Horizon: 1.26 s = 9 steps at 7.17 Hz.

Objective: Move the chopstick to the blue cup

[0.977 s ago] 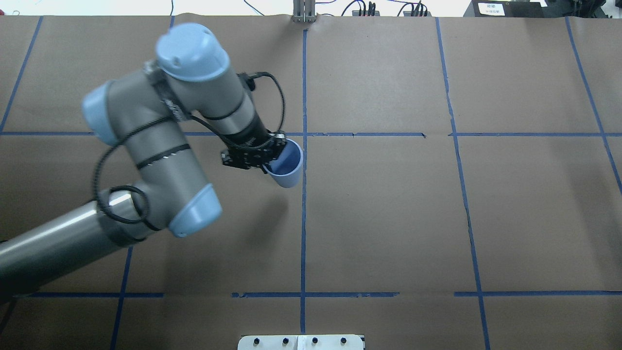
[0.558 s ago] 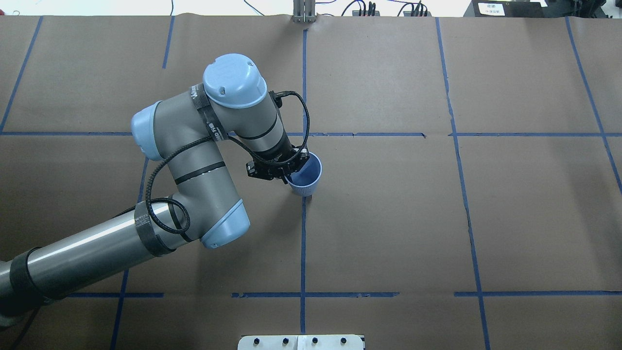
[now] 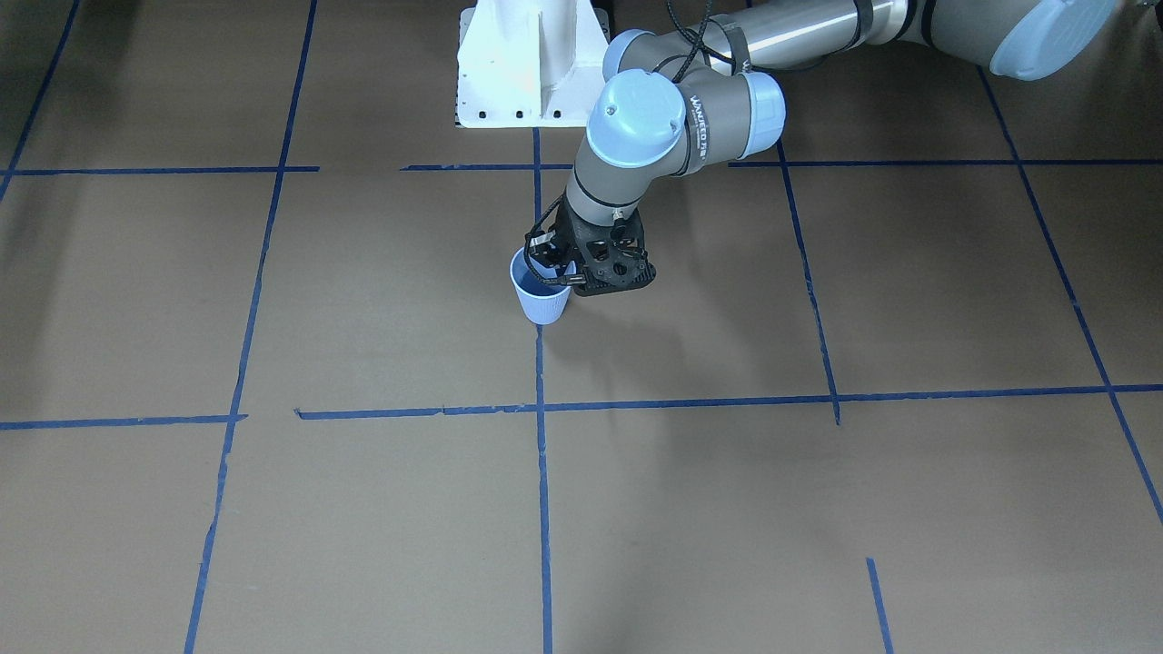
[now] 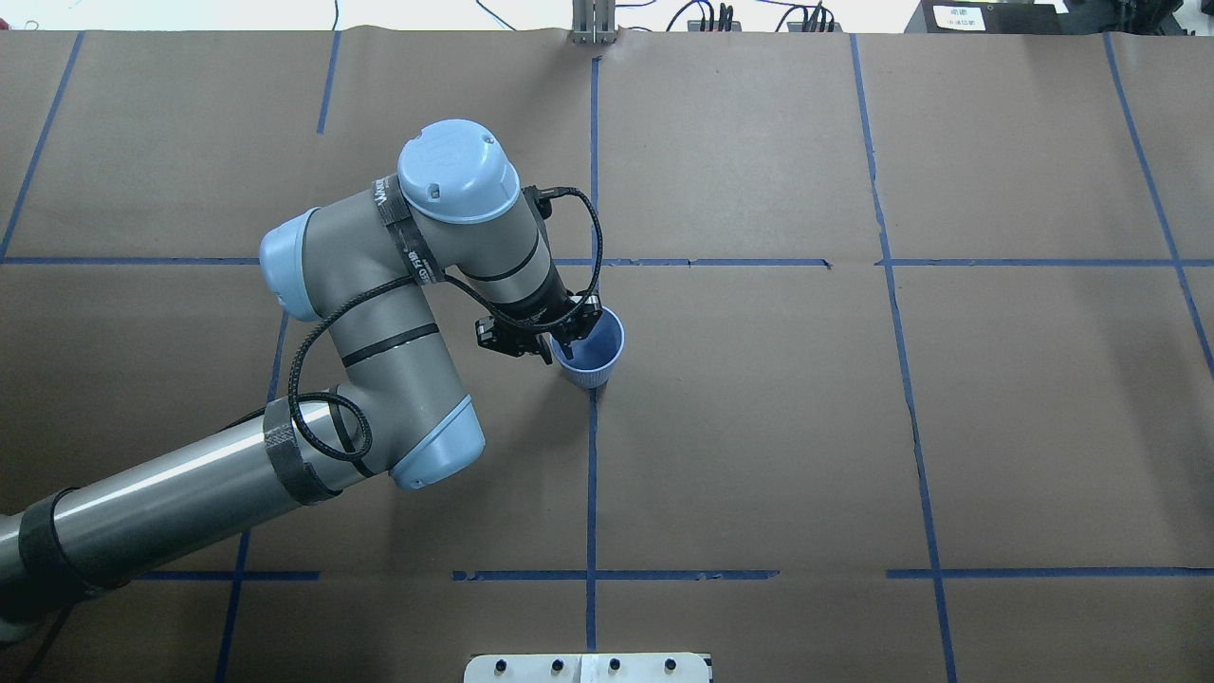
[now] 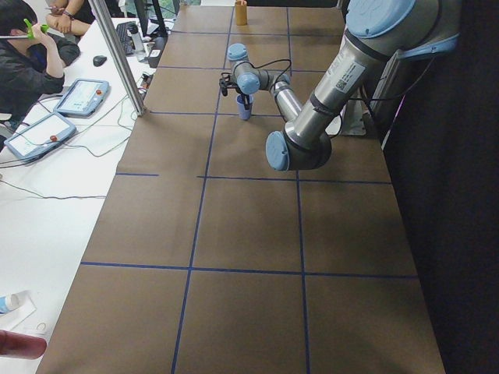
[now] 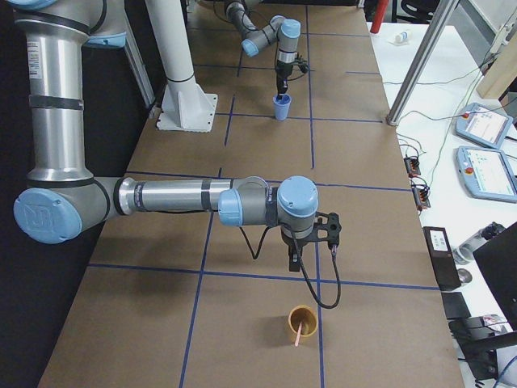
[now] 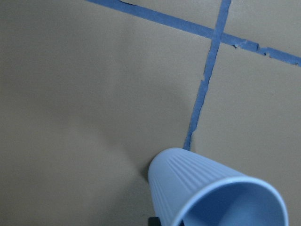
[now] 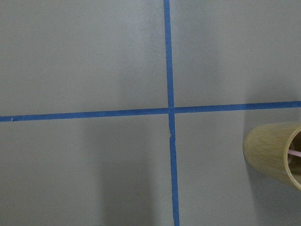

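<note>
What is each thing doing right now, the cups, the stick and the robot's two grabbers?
blue cup: standing on the table, empty, being let go at its rim.
left gripper: letting go of the blue cup's rim.
chopstick: leaning inside the tan cup.
tan cup: upright, holding the chopstick.
right gripper: hovering beside the tan cup; open or shut, cannot tell.

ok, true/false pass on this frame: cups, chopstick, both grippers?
1. The blue cup stands upright, mouth up. True.
2. The chopstick is already in the blue cup. False: it sits in the tan cup, far along the table from the blue one.
3. The left gripper is letting go of the blue cup's rim. True.
4. The right gripper holds the chopstick. False: it hangs above the tan cup, apart from the stick.
</note>
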### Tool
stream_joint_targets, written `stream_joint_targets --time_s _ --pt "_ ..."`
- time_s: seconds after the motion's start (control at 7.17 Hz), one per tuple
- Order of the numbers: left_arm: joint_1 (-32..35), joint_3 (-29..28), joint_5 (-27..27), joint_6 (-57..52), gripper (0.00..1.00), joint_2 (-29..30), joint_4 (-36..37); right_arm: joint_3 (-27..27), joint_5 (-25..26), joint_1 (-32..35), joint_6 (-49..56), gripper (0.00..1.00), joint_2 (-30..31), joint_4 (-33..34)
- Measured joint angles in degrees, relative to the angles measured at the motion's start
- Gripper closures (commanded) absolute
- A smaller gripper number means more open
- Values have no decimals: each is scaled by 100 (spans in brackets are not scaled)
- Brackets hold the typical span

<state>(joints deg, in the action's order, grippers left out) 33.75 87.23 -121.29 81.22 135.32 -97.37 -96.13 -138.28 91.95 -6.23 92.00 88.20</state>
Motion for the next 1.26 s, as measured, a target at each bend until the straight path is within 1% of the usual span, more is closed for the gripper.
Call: stream_joint_targets --time_s 0.28,0.42,0.56,0.7,0.84,0.98,1.26 --pt "72 331 -7 -25 0 -90 54 -8 1 6 22 0 41 -27" --pt "216 665 -72 -27 0 -188 156 -11 2 21 61 0 30 -42" --pt "467 1003 -277 -43 0 -235 380 4 5 66 174 0 24 -56" --pt "759 1282 -609 -106 0 -293 634 50 29 154 527 0 19 -50" --pt "965 1496 -824 -213 0 -433 757 174 77 252 1037 0 -10 -34" --pt "1086 1678 -920 -323 0 -617 806 436 113 374 1583 0 -104 -31" --pt "1205 1927 -962 -410 0 -896 830 1017 141 646 2295 0 -353 -37"
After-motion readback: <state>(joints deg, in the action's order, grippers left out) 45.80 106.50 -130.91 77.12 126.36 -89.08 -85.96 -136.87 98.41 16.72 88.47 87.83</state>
